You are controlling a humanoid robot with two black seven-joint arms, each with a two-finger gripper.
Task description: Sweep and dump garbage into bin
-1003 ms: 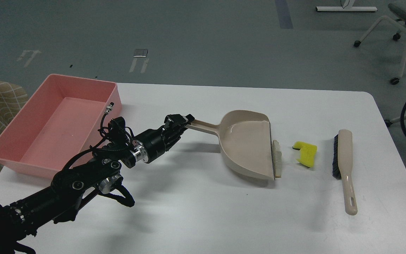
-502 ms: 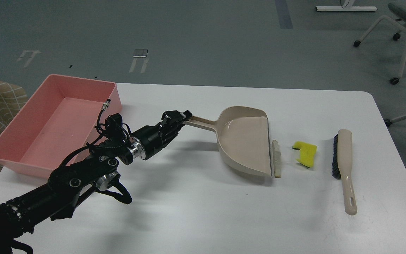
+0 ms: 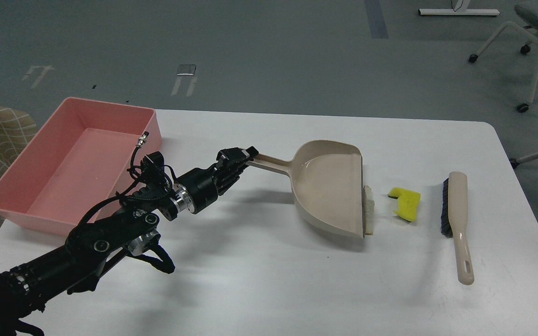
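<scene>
My left gripper (image 3: 245, 156) is shut on the handle of the beige dustpan (image 3: 332, 189), which is held a little above the white table with its open lip facing right. The pale beige slice (image 3: 368, 209) lies right against the lip. The yellow sponge chunk (image 3: 405, 203) with dark green backing lies a little further right, apart from the dustpan. The pink bin (image 3: 75, 161) stands at the table's far left, with nothing showing inside it. My right gripper is out of view.
A beige brush (image 3: 456, 219) with black bristles lies on the table to the right of the sponge, handle toward me. The white table (image 3: 273, 280) ends just right of the brush. Office chairs (image 3: 526, 42) stand on the floor beyond.
The dustpan drew slightly left half a second ago, then moved right again; its lip is now against the beige slice. The sponge and the brush have not moved.
</scene>
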